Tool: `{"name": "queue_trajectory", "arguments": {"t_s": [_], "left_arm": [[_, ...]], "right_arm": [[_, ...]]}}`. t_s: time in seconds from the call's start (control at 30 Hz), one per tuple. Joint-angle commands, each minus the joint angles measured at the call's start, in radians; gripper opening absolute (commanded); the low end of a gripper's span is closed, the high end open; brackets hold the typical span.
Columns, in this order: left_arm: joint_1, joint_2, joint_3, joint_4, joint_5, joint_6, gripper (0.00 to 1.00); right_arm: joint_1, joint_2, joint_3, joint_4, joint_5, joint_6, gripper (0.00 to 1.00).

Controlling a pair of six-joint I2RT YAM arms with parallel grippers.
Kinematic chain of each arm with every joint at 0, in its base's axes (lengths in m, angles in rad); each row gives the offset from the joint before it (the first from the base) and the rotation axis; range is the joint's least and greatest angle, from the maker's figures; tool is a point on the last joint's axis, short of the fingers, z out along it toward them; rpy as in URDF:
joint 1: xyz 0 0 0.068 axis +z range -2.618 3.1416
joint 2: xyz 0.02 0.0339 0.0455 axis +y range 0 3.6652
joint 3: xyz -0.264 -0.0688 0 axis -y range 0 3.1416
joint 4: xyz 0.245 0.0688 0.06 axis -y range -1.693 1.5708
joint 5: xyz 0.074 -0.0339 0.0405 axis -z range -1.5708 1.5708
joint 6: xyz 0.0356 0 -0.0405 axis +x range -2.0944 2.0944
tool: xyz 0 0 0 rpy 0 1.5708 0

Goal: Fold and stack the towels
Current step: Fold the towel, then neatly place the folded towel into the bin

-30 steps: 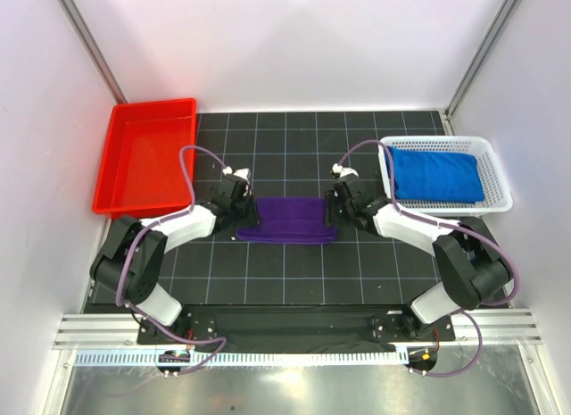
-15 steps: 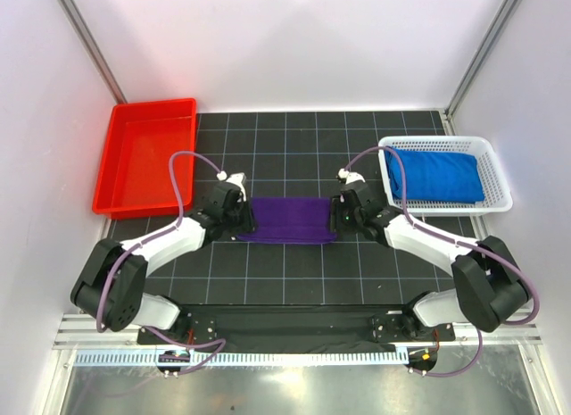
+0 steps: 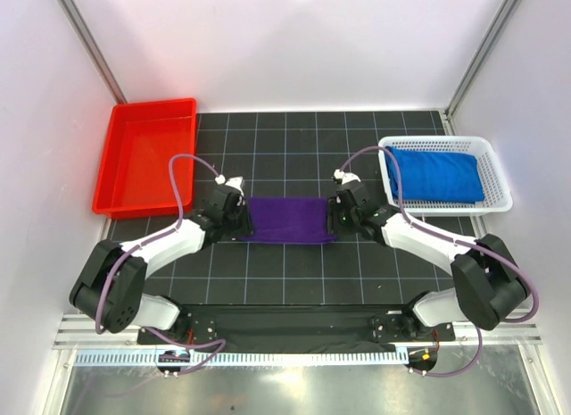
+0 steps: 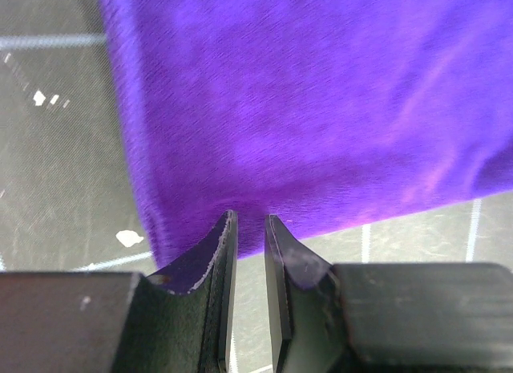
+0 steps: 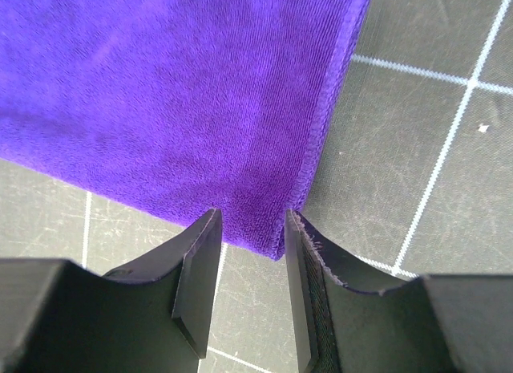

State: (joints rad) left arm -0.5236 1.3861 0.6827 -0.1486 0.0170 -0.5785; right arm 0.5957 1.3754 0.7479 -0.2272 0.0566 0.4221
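A robotics lab test cell: white walls (image 3: pixel 285 49), aluminium framing (image 3: pixel 86 42) at the upper corners, black gridded mat (image 3: pixel 294 272) mid-frame, perforated rail (image 3: pixel 294 354) along the bottom.

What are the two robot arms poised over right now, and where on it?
The purple towel, flat on the mat: the left gripper is open at its left end near a corner, the right gripper open at its right end at a corner.
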Motion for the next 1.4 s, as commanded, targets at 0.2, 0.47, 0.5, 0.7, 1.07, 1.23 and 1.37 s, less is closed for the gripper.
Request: {"name": "queue_trajectory", "arguments": {"t_s": [0.2,0.47,0.5,0.7,1.07,1.23,1.37], "left_arm": [[-0.004,0.037,-0.02,0.007,-0.092,-0.038,0.24],[-0.004,0.038,0.006,0.0,-0.092,-0.046,0.24],[-0.006,0.03,0.011,-0.003,-0.091,-0.044,0.24],[-0.006,-0.047,0.081,-0.077,-0.095,-0.024,0.27],[-0.015,-0.084,0.147,-0.106,-0.066,-0.007,0.31],[-0.032,-0.125,0.118,-0.108,-0.055,-0.017,0.31],[-0.039,-0.182,0.068,-0.097,-0.043,-0.024,0.31]], "right_arm": [[0.01,0.076,-0.047,0.052,0.014,0.018,0.44],[0.01,0.1,-0.041,0.034,0.034,0.017,0.44],[0.01,0.093,-0.042,0.029,0.038,0.018,0.44],[0.009,0.004,-0.007,-0.04,0.058,0.02,0.44],[-0.063,0.078,0.11,-0.014,0.01,0.017,0.6],[-0.094,0.177,0.16,0.012,-0.04,0.01,0.61],[-0.093,0.221,0.165,0.035,-0.043,0.021,0.62]]}}
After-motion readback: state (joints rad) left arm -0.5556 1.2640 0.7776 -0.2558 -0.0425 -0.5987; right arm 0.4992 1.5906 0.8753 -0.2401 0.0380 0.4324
